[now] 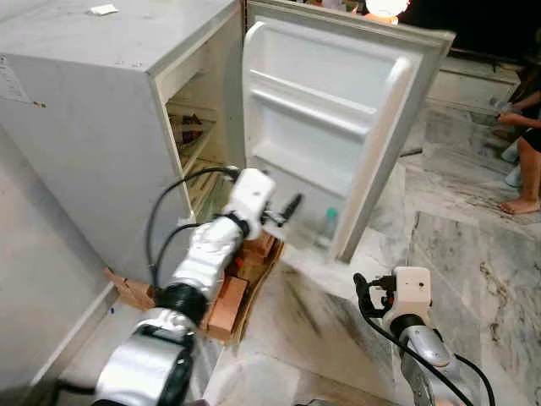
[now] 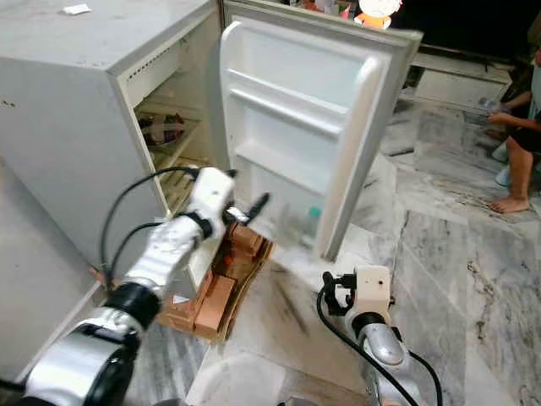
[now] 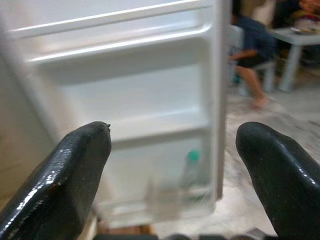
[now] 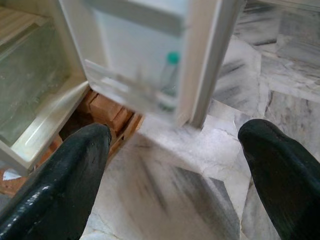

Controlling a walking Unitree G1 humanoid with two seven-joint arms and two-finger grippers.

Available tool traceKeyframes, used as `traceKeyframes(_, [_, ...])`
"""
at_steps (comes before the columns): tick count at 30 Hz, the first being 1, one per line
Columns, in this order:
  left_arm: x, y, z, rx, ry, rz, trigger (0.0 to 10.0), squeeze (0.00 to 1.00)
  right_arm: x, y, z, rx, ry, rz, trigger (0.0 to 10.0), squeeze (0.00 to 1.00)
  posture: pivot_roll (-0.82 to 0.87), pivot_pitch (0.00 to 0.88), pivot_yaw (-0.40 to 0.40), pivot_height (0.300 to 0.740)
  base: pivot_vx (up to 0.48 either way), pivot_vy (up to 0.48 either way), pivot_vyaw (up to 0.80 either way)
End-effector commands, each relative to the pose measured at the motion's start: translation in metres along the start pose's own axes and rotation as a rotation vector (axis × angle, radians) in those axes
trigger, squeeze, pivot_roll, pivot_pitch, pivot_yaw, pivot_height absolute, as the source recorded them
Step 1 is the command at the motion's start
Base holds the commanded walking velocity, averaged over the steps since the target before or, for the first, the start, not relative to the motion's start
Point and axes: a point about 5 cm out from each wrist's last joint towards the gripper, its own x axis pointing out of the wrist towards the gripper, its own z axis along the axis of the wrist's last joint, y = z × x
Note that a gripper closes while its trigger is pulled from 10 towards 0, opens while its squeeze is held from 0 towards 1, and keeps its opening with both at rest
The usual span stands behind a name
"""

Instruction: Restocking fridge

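My white fridge [image 1: 93, 110] stands on bricks [image 1: 226, 306] with its door [image 1: 338, 110] swung wide, a clear green-capped bottle [image 3: 190, 170] upright in the door's lowest rack, my left pincer [image 3: 172, 165] spread empty facing it, my right pincer [image 4: 175, 165] likewise spread above the marble floor [image 4: 170, 195].

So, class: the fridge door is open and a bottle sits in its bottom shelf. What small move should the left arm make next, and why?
Probably ease the left gripper forward and down toward the bottle. Its fingers are spread and hold nothing, the fridge door stands wide open, and the bottle stands upright in the lowest door shelf just ahead. The right gripper, also open, hangs lower over the floor.
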Motion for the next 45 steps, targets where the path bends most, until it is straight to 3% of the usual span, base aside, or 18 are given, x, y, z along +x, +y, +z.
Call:
traceKeyframes(1, [-0.002, 0.002, 0.001, -0.013, -0.001, 0.003, 10.0, 0.0, 0.003, 0.003, 0.001, -0.007, -0.001, 0.013, 10.0, 0.0, -0.01, 0.0, -0.029, 0.74, 0.0, 0.0, 0.0])
traceKeyframes(5, [-0.041, 0.032, -0.023, -0.016, 0.04, 0.158, 10.0, 0.0, 0.007, 0.005, 0.008, 0.003, -0.028, 0.014, 10.0, 0.0, 0.0, 0.0, -0.028, 0.74, 0.0, -0.068, 0.0])
traceKeyframes(8, [-0.067, 0.045, -0.037, -0.045, 0.071, 0.274, 10.0, 0.0, 0.009, 0.006, 0.014, 0.003, -0.049, 0.013, 10.0, 0.0, 0.0, 0.0, -0.031, 0.74, 0.0, -0.284, 0.0])
traceKeyframes(13, [-0.099, 0.051, -0.047, -0.028, 0.104, 0.357, 10.0, 0.0, 0.012, 0.007, 0.016, 0.006, -0.056, 0.014, 10.0, 0.0, 0.02, 0.0, -0.034, 0.74, 0.0, -0.283, 0.0])
traceKeyframes(18, [-0.12, 0.051, -0.05, -0.013, 0.124, 0.438, 10.0, 0.0, 0.011, 0.019, 0.017, -0.108, -0.074, 0.092, 10.0, 0.0, 0.05, 0.0, -0.041, 0.74, 0.102, -0.318, 0.0])
traceKeyframes(25, [-0.127, 0.046, -0.043, -0.012, 0.119, 0.451, 10.0, 0.0, 0.015, 0.021, 0.025, -0.083, -0.099, 0.077, 10.0, 0.0, 0.05, 0.003, -0.031, 0.74, 0.281, -0.367, -0.31])
traceKeyframes(30, [-0.134, 0.039, -0.051, -0.025, 0.157, 0.459, 10.0, 0.0, 0.016, 0.022, 0.024, -0.072, -0.104, 0.066, 10.0, 0.0, 0.03, 0.001, -0.038, 0.74, 0.331, -0.343, -0.68])
traceKeyframes(36, [-0.119, 0.044, -0.043, -0.013, 0.148, 0.453, 10.0, 0.0, 0.021, 0.022, 0.03, -0.08, -0.117, 0.064, 10.0, 0.0, 0.02, 0.0, -0.038, 0.74, 0.396, -0.265, -0.8])
traceKeyframes(45, [-0.111, 0.043, -0.042, -0.012, 0.147, 0.437, 10.0, 0.0, 0.026, 0.017, 0.036, -0.079, -0.14, 0.037, 10.0, 0.0, 0.01, 0.0, -0.033, 0.74, 0.418, -0.11, -0.8])
